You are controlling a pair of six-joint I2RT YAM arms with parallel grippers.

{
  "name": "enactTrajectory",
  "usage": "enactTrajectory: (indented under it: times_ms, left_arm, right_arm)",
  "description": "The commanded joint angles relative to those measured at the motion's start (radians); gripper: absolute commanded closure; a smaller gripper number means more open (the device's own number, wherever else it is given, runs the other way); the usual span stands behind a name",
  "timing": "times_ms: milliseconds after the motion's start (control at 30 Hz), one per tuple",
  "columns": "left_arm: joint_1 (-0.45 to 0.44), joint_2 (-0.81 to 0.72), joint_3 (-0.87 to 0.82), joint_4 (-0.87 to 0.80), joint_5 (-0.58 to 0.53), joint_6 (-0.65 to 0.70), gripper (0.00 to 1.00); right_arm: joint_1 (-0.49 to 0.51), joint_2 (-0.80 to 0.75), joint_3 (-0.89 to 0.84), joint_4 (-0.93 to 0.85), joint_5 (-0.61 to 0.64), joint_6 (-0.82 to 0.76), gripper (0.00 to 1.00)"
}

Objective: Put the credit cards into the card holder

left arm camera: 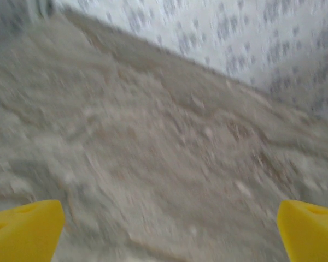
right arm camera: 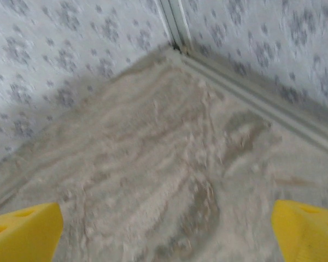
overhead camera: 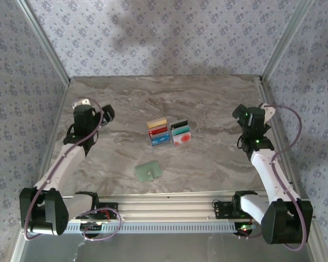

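Credit cards: six small thin rectangles (overhead camera: 168, 132) stand tilted mid-table, one behind another, in two columns side by side. Tan, red and blue are on the left; black, teal and white-with-red on the right. Their edges are close or touching, and none is in the holder.
Card holder: a flat, pale sage-green, squarish sleeve (overhead camera: 148, 171) lies at an angle on the table, nearer the arm bases than the cards and apart from them. I cannot tell which edge is its mouth.
Step in hand: seemingly the very start, with nothing gripped and no card loaded.
Next move: probably a reach to a card at a column's outer edge. A thin stiff card propped up has its upper edge free, so it may be gripped there and lifted out, with the sleeve steadied.
Left fingers: the yellow tips (left arm camera: 24, 229) are spread wide and empty over bare table, well apart from the cards.
Right fingers: the yellow tips (right arm camera: 22, 232) are spread wide and empty, facing a table corner.
Table: smooth grey-brown veined marble look (overhead camera: 208, 98).
Walls: pale paper with a small blue-grey motif (overhead camera: 153, 33).
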Motion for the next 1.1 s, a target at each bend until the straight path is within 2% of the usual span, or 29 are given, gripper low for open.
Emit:
enactTrajectory:
  times_ms: [0,100,200,267,367,467,567,700,900,1067]
  left_arm:
    - [-0.053,-0.044,-0.035,-0.080,0.138,-0.051,0.05]
    - [-0.162,-0.095,-0.091,-0.092,0.141,-0.053,0.09]
    - [-0.277,-0.112,-0.128,-0.118,0.122,-0.072,0.19]
    - [-0.349,-0.105,-0.158,-0.110,0.101,-0.099,0.26]
    - [-0.434,-0.070,-0.173,-0.126,0.088,-0.084,0.34]
    - [-0.464,-0.050,-0.199,-0.129,0.067,-0.087,0.44]
    - [-0.472,-0.051,-0.225,-0.123,0.072,-0.095,0.53]
    - [-0.482,-0.049,-0.252,-0.104,0.069,-0.101,0.55]
    - [-0.518,0.011,-0.254,-0.070,0.076,-0.095,0.56]
    - [-0.529,0.067,-0.248,-0.055,0.071,-0.094,0.57]
  right_arm:
    - [0.060,-0.078,-0.033,-0.113,-0.075,0.079,0.06]
    - [0.141,-0.111,-0.037,-0.173,-0.071,0.075,0.15]
    - [0.237,-0.108,-0.047,-0.224,-0.072,0.085,0.27]
    - [0.315,-0.104,-0.075,-0.224,-0.073,0.079,0.37]
    - [0.447,-0.071,-0.110,-0.202,-0.063,0.074,0.48]
    - [0.587,0.012,-0.111,-0.178,-0.045,0.057,0.61]
    - [0.713,0.119,-0.082,-0.148,-0.034,0.045,0.70]
    - [0.813,0.269,-0.031,-0.114,-0.017,-0.011,0.78]
    - [0.859,0.460,0.052,-0.043,-0.099,-0.050,0.80]
    - [0.888,0.560,0.133,-0.039,-0.124,-0.067,0.80]
